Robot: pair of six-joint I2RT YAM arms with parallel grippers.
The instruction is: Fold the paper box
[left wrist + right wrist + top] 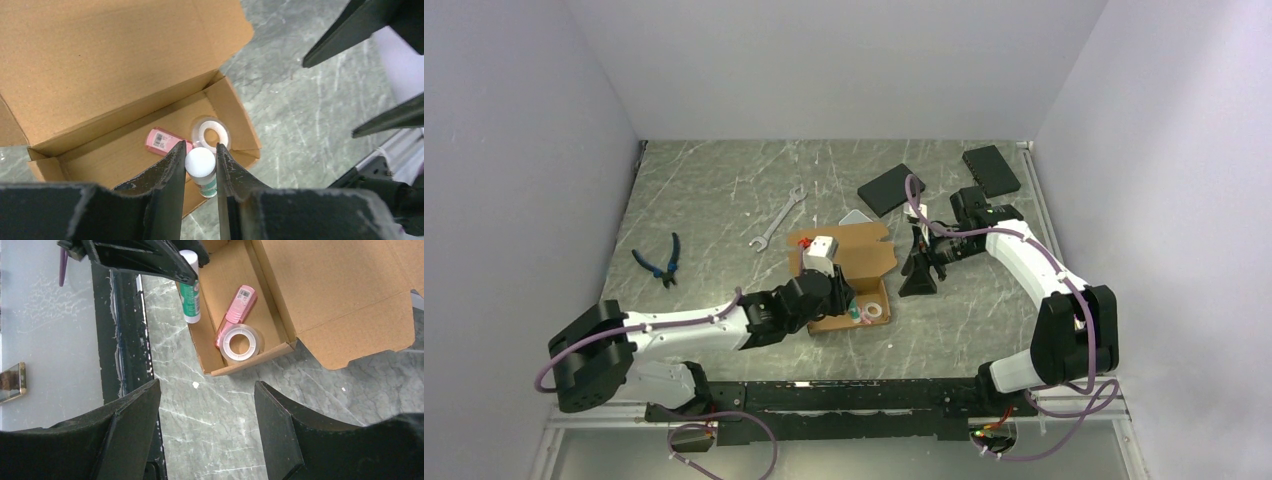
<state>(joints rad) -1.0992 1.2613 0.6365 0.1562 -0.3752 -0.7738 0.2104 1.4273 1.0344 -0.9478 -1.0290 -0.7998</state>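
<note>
Left end effector [201, 148] tight around glue stick [200, 163]; right end effector [206, 385] wide apart, empty.

txt: none legible | pink item [234, 315]: barcode lbl, digits unreadable | glue stick [190, 300]: print blurred

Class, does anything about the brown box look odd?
Yes: the paper box to be folded holds a tape roll and a pink item, and the left gripper grips a glue stick at its near wall.

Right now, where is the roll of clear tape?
The tape roll lies inside the open paper box, at its tray's right end in the top view, beside the pink tube.
</note>
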